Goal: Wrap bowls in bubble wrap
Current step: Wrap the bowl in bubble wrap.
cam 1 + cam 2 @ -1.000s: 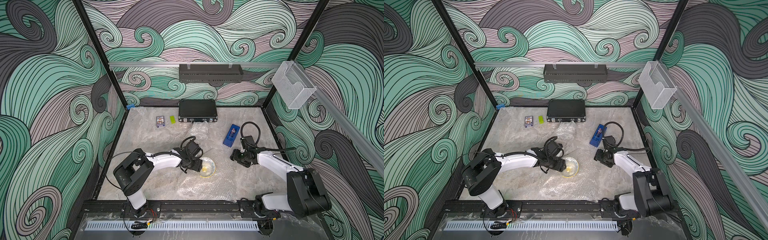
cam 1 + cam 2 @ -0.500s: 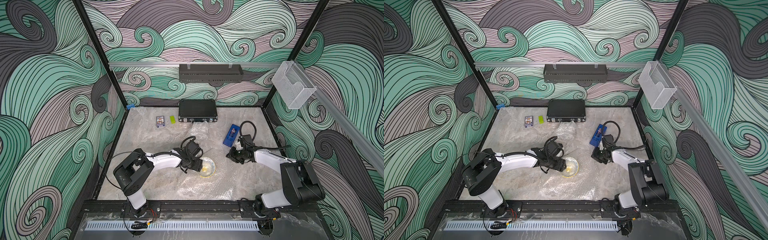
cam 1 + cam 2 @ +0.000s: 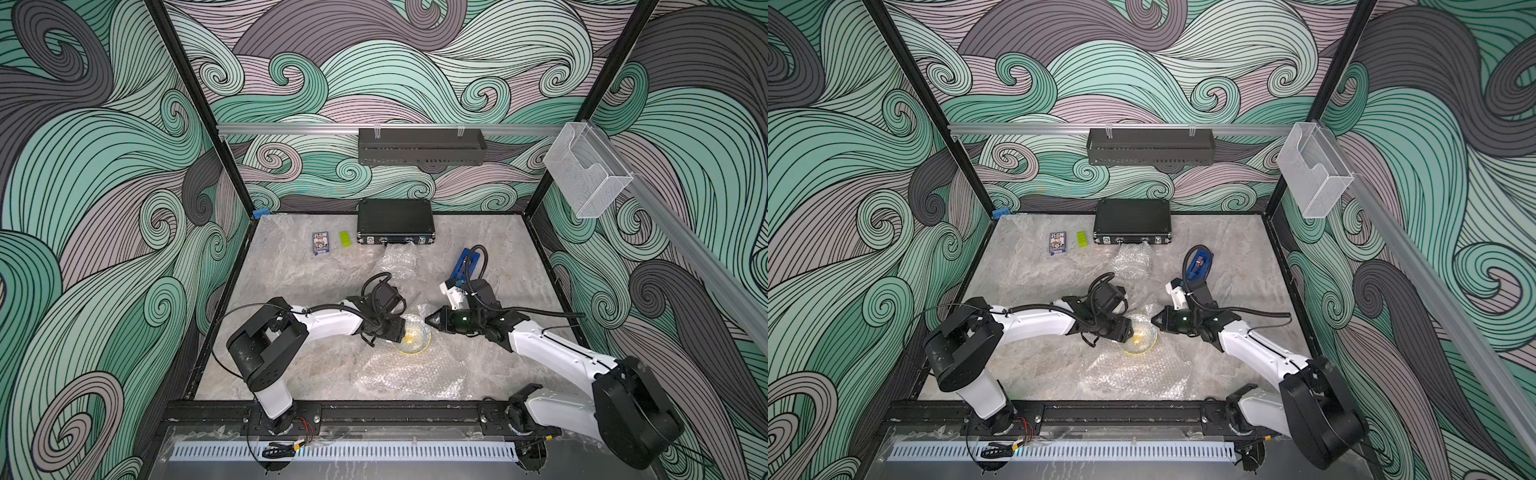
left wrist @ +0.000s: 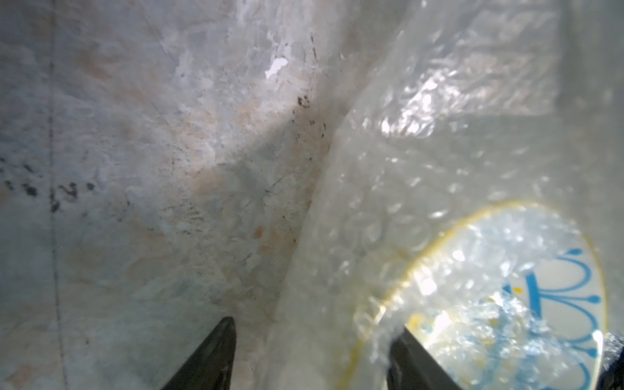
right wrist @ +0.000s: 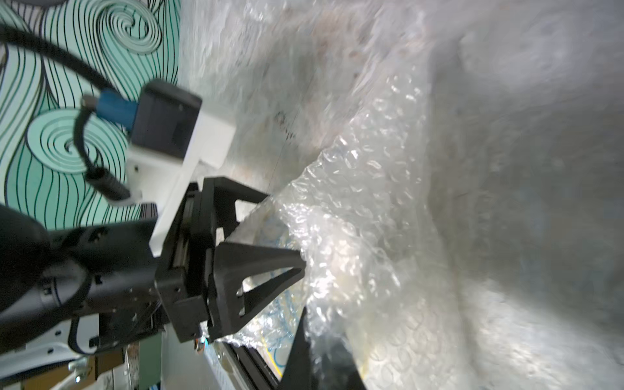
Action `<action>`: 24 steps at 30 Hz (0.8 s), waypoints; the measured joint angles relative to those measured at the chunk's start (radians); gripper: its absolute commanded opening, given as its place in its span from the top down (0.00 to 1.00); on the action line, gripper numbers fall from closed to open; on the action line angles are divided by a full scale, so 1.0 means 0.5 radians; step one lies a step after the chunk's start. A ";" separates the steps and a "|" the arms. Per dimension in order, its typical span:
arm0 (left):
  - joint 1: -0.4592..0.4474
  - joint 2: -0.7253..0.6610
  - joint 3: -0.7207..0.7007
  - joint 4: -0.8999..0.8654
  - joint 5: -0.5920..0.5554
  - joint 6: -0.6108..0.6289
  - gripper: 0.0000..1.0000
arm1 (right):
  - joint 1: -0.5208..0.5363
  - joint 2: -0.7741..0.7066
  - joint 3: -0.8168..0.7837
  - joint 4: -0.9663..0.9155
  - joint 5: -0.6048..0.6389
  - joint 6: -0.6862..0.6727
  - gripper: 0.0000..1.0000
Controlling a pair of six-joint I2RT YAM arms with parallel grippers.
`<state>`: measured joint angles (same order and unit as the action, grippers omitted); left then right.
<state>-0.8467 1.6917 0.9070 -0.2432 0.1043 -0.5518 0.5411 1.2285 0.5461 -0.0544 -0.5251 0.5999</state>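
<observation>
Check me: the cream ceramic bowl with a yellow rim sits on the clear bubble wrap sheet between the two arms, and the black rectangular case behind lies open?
Not open: both top views show the black rectangular case shut. The cream ceramic bowl does sit on the clear bubble wrap sheet between the left arm and right arm.

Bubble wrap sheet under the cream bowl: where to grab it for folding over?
Pinch the loose near edge of the bubble wrap, coming from the front rail side. It lies flat and free there, wide of the bowl.
</observation>
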 measured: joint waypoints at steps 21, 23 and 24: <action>-0.002 -0.094 -0.106 0.053 -0.001 -0.066 0.28 | 0.414 0.527 0.175 -0.063 0.135 -0.272 1.00; -0.002 -0.147 -0.141 0.032 0.000 -0.084 0.25 | 0.418 0.531 0.175 -0.063 0.144 -0.282 0.99; -0.002 -0.179 -0.158 0.022 0.001 -0.091 0.23 | 0.421 0.533 0.176 -0.063 0.146 -0.288 0.98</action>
<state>-0.8474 1.6024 0.8280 -0.2321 0.1047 -0.5972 0.7517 1.4948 0.6342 -0.0860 -0.4519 0.4557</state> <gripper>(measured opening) 0.741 0.055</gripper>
